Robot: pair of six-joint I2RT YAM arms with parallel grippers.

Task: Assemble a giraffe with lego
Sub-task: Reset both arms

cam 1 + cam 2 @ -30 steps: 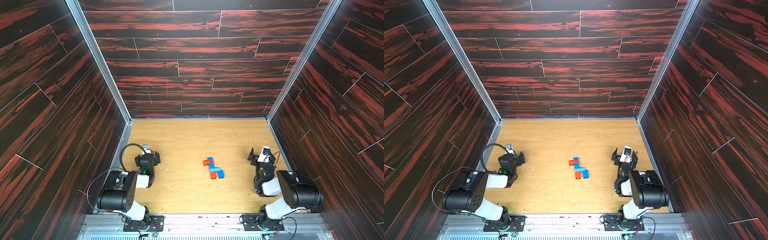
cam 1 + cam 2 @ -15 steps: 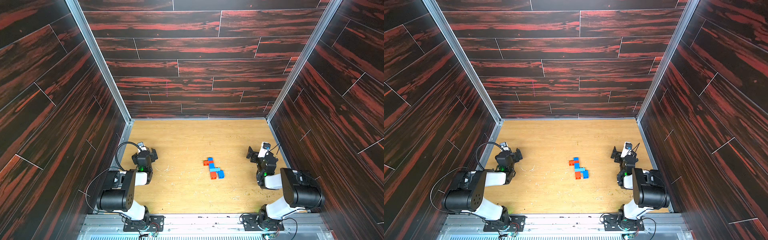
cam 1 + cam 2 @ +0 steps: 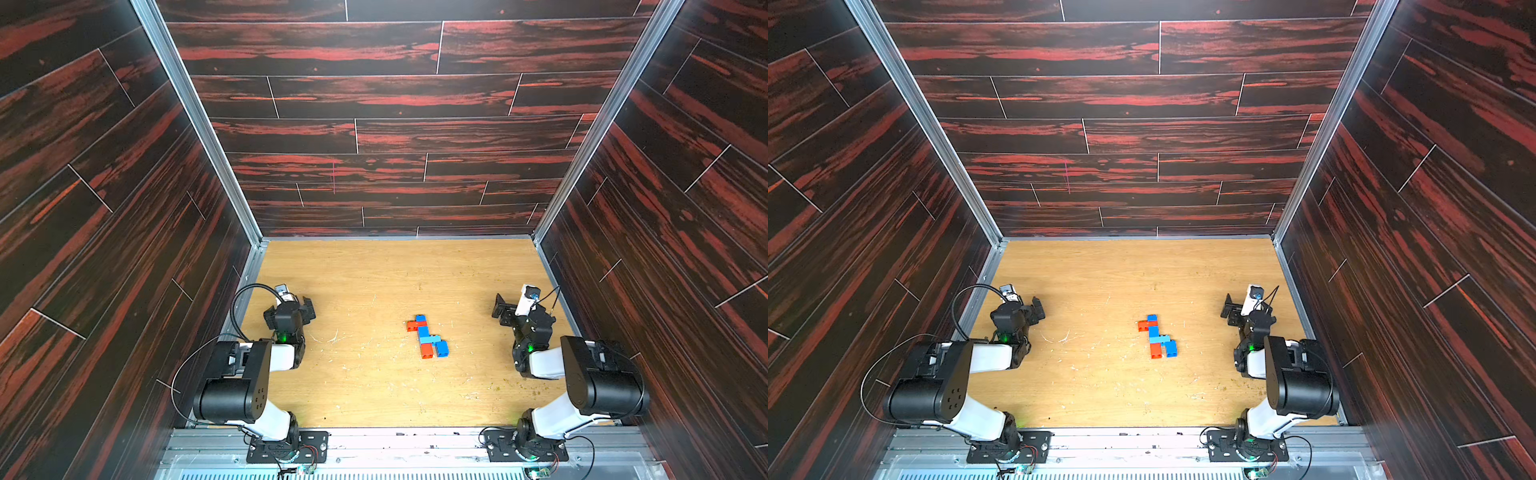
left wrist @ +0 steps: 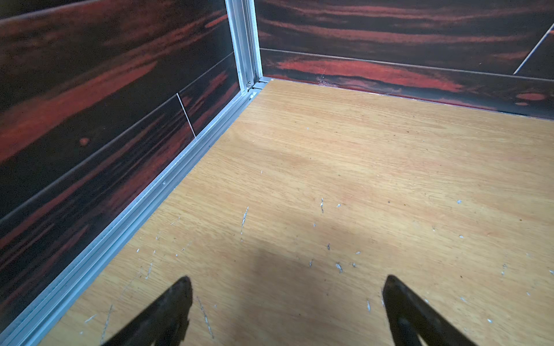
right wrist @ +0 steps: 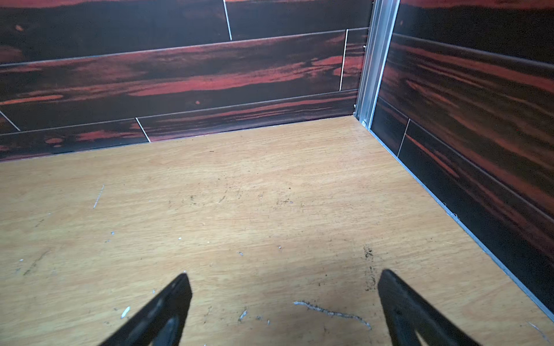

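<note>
As both top views show, we find the giraffe (image 3: 427, 337) (image 3: 1158, 337) lying flat on the wooden table (image 3: 374, 274), about midway between the two arms and well apart from each. Its red-orange head brick (image 3: 412, 326) juts toward the left arm's side at the far end, touching a dark blue brick (image 3: 420, 318). The blue neck (image 3: 423, 331) leads to the light blue body (image 3: 430, 340), and a red-orange leg (image 3: 426, 350) and a blue leg (image 3: 442, 348) lie side by side at the near end. All the bricks appear joined into one figure. We see the left fingers (image 4: 168, 314) spread wide and empty, poised over bare, scratched table close to the left wall (image 4: 90, 119), where an aluminium post (image 4: 244, 45) marks the corner with the back wall (image 4: 389, 45). The right fingers (image 5: 162, 311) are likewise released and grasp nothing. Near them we note a pale scratch (image 5: 329, 313) and dark specks (image 5: 370, 269) on the table, with the right wall (image 5: 479, 119) close by. In both top views the left arm (image 3: 249, 374) (image 3: 934, 374) and the right arm (image 3: 594, 374) (image 3: 1296, 374) sit folded near the front rail (image 3: 395, 440), each beside its own side wall, fingers aimed toward the back wall.
</note>
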